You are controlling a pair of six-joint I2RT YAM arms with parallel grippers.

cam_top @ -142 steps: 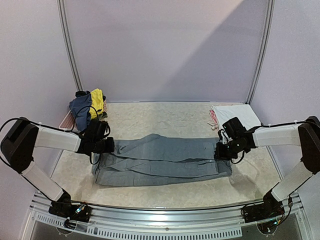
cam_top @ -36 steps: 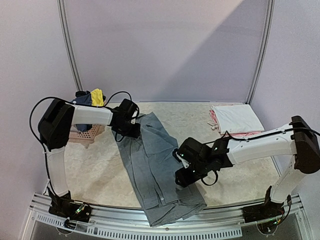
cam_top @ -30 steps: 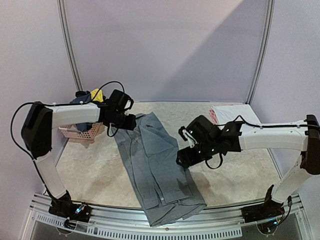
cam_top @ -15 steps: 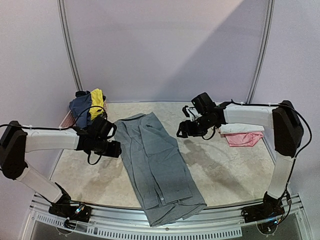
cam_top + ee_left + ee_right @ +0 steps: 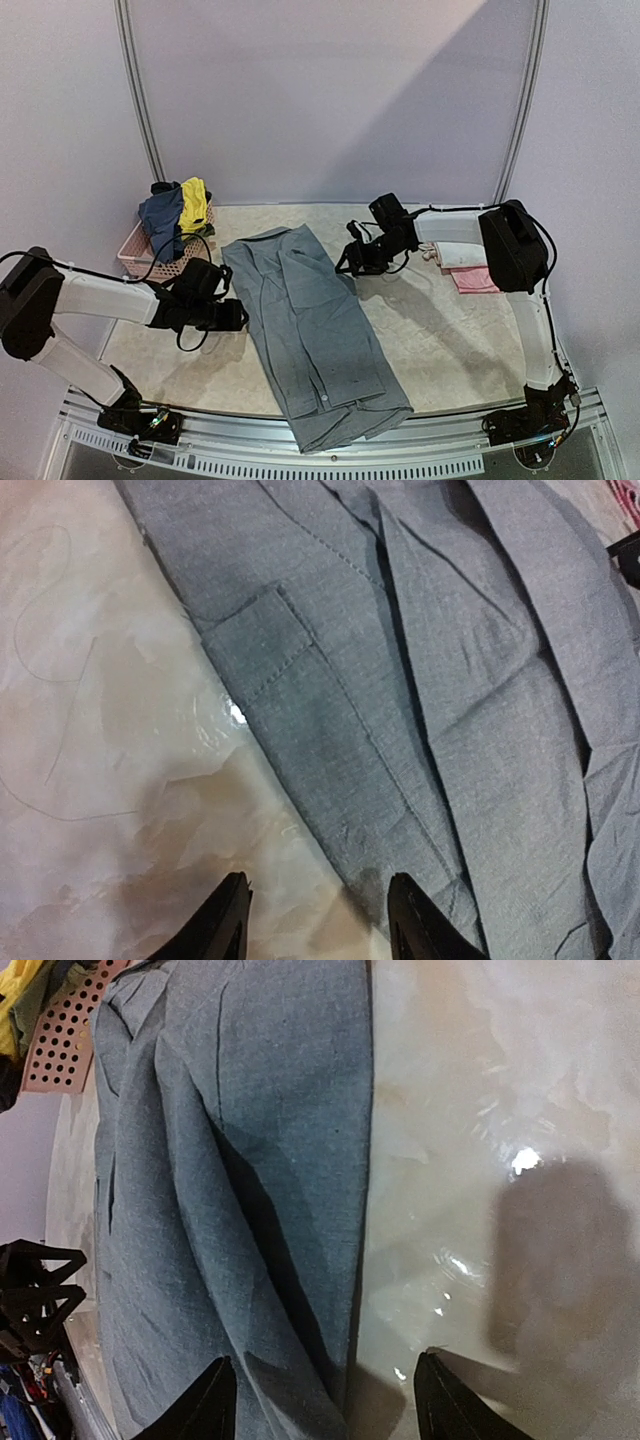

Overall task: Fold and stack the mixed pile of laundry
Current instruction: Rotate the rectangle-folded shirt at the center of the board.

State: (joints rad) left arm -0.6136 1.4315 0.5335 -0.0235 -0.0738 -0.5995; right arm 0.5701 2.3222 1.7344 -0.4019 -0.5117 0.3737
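A grey shirt lies folded lengthwise on the table, running from the back centre to the front edge; it also shows in the left wrist view (image 5: 420, 680) and the right wrist view (image 5: 230, 1160). My left gripper (image 5: 236, 315) is open and empty, low at the shirt's left edge (image 5: 318, 920). My right gripper (image 5: 345, 266) is open and empty, low at the shirt's right edge near the top (image 5: 325, 1400). A navy top (image 5: 160, 222) and a yellow garment (image 5: 193, 206) hang in the pink basket (image 5: 135, 255). White (image 5: 450, 250) and pink (image 5: 475, 280) pieces lie at the right, partly behind my right arm.
The pink lattice basket (image 5: 65, 1040) stands at the table's back left corner. The marble-patterned tabletop (image 5: 460, 340) ends at a metal rail (image 5: 330, 440) at the front. White walls with metal posts close off the back.
Both arms turned the shirt from crosswise to lengthwise, then let go. In the last half second my left gripper slid forward along the left edge and my right gripper moved left to the right edge.
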